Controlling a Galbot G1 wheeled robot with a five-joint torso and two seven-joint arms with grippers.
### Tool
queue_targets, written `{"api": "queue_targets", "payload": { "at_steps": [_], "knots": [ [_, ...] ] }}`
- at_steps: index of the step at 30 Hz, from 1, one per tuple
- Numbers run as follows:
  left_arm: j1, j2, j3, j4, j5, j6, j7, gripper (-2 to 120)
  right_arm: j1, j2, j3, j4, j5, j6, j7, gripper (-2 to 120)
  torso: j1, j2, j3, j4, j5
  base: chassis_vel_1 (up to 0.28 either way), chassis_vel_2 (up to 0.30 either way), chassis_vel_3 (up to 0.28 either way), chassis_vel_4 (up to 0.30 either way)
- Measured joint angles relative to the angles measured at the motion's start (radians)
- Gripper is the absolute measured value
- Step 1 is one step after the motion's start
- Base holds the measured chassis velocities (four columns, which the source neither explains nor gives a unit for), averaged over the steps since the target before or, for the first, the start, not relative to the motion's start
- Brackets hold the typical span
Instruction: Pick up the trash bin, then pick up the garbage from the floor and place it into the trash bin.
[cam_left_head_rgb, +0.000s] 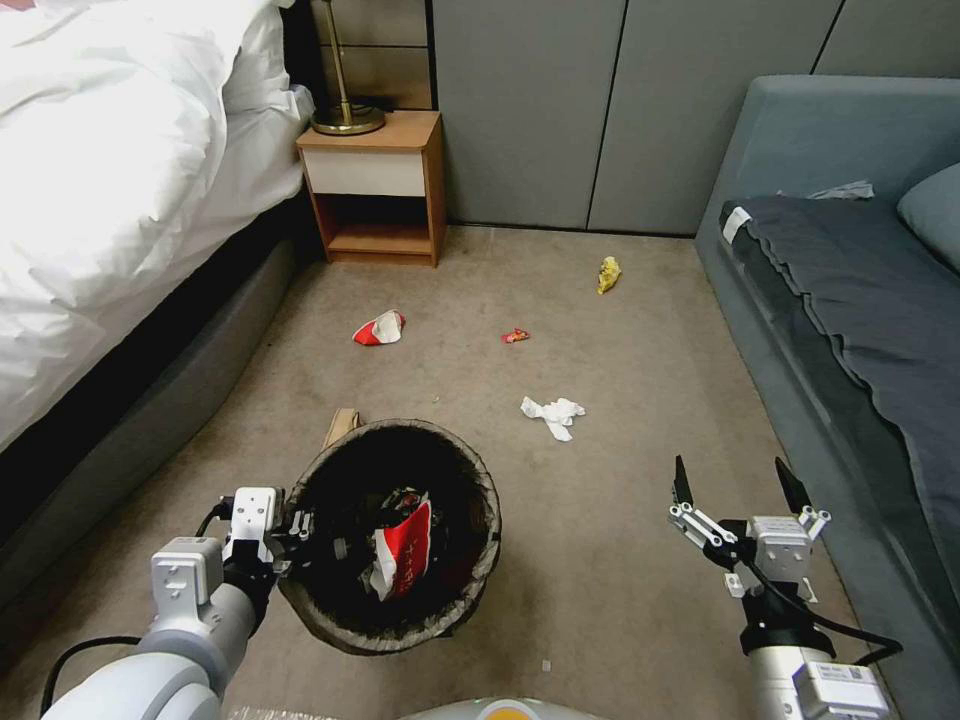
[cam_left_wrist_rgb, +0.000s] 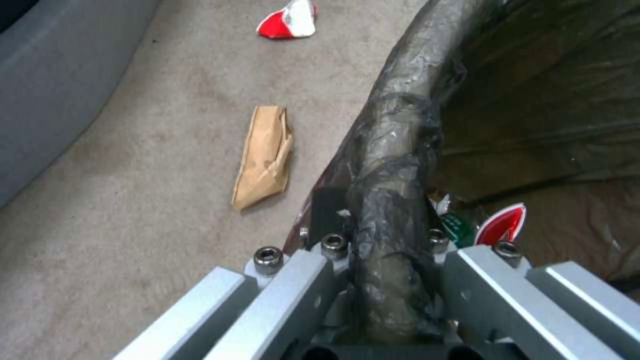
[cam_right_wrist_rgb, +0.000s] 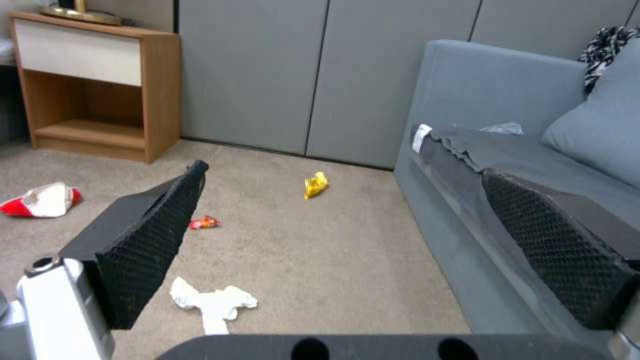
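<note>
The bin hides most of the brown paper bag behind it. The bed and sofa run off the edges. The small red scrap is too tiny to identify.

Carpet floor — scattered garbage

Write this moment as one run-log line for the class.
left tool: shut on trash bin rim, bin held | right tool: open, holding nothing, above carpet | white tissue, yellow wrapper: on floor

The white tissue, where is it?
In the head view the white tissue lies on the carpet, between the trash bin and the open right gripper.
</note>
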Motion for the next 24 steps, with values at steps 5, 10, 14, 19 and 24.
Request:
{"api": "queue_targets", "payload": {
  "at_steps": [5,10,14,19,24],
  "knots": [
    [0.001,-0.003,0.002,0.0,0.002,0.0,0.0,1,-0.002,-0.002,0.0,0.0,0.0,0.001,0.003,100,0.0,0.0,0.0,0.0,0.0,-0.084,0.083,0.078,-0.074],
    [0.002,-0.003,0.001,0.0,0.003,0.0,0.0,1,-0.002,-0.003,-0.001,0.0,0.001,0.002,0.004,100,0.0,0.0,0.0,0.0001,-0.0001,-0.084,0.087,0.082,-0.084],
    [0.003,-0.004,0.001,0.0,0.003,0.0,0.0,1,0.0,-0.003,-0.004,0.0,0.001,0.002,0.004,100,0.0,0.0,0.0,0.0,0.0,-0.095,0.078,0.081,-0.093],
    [0.005,-0.006,0.002,0.0,0.006,0.0,0.0,1,0.0,-0.004,-0.009,-0.001,0.0,0.002,0.006,100,0.0,0.0,0.0,0.0001,0.0,-0.079,0.084,0.076,-0.069],
    [0.006,-0.006,0.002,0.0,0.006,0.0,0.0,1,0.0,-0.006,-0.012,-0.001,0.0,0.002,0.006,100,0.0,0.0,0.0,0.0,0.0,-0.082,0.07,0.066,-0.077]
  ]
}}
